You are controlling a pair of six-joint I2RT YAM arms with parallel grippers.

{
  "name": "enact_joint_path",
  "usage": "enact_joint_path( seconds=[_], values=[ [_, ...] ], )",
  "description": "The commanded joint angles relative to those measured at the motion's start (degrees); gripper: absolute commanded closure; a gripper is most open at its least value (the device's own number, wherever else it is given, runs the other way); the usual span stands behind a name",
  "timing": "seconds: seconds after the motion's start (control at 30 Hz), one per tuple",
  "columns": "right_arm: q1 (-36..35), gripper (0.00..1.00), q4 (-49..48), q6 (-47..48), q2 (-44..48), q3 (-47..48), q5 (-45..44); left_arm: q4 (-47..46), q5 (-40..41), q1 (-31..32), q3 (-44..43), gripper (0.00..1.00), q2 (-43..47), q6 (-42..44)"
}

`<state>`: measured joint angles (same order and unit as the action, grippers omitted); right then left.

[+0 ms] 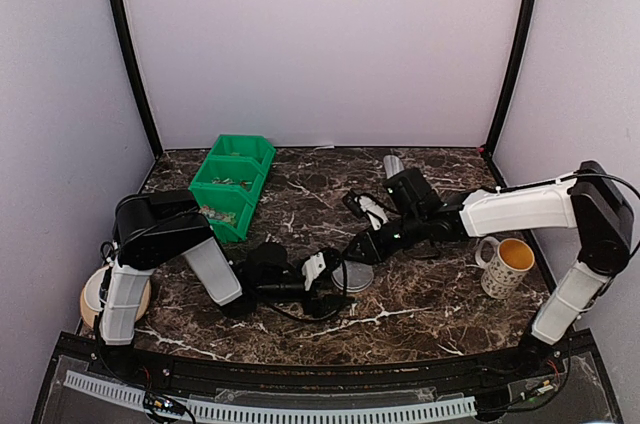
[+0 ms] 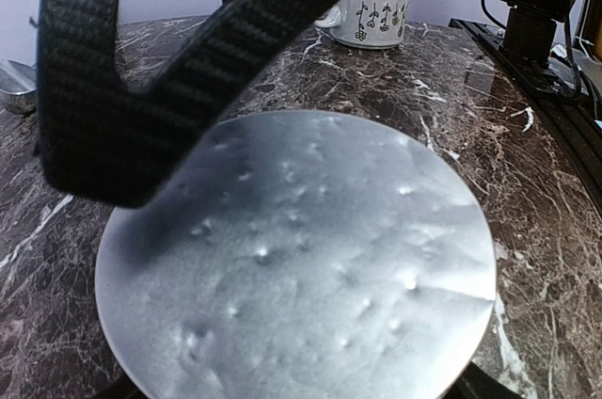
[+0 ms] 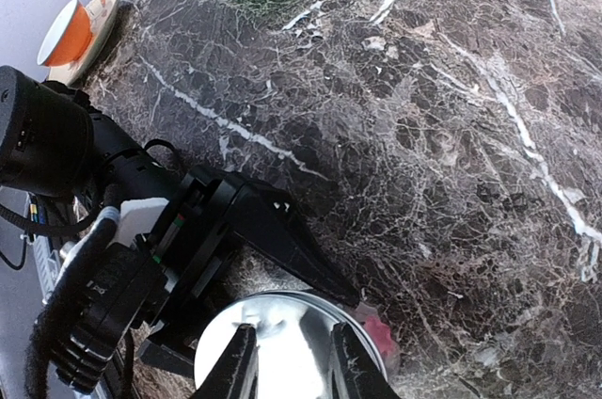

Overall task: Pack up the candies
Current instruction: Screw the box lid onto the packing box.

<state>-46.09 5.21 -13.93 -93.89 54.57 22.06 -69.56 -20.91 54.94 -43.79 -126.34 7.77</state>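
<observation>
Dark, white-veined marble table (image 1: 430, 304) lies under both claws, with lilac walls behind. Left claw (image 1: 338, 272) sits low at the table's middle, its jaws spread wide and clasping a round tub (image 2: 301, 267) by its sides — the dimpled silvery lid fills its wrist view. Right claw (image 3: 293, 371) is poised over that lid. Its fingers (image 3: 237, 361) stand a little apart with the tips cropped, and I cannot tell whether they pinch anything. A pink smudge shows at the tub's rim, too blurred to name. Farther out, the candies (image 1: 215, 182) lie as small mixed specks in the compartments of a green bin (image 1: 228, 224) at the back left. Near the right arm stands a white mug (image 2: 381, 18) printed with small flowers and "MOM the heart o" — the rest is hidden.
</observation>
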Motion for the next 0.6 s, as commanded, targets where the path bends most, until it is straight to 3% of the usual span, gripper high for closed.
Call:
enact_joint_path(
  seconds=[0.0, 0.43, 0.57],
  values=[
    [0.82, 0.72, -2.53, 0.88, -1.65, 1.2, 1.78, 13.79, 4.56, -0.54, 1.78, 0.49, -4.4, 1.9],
    [2.07, 0.7, -2.69, 1.72, -3.05, 0.9, 3.11, 13.91, 4.11, -0.53, 1.65, 0.49, -4.52, 2.07],
    [2.08, 0.74, -2.33, 2.0, -3.0, 0.58, 3.97, 13.93, 4.2, -0.53, 1.56, 0.49, -4.57, 2.07]
  ],
)
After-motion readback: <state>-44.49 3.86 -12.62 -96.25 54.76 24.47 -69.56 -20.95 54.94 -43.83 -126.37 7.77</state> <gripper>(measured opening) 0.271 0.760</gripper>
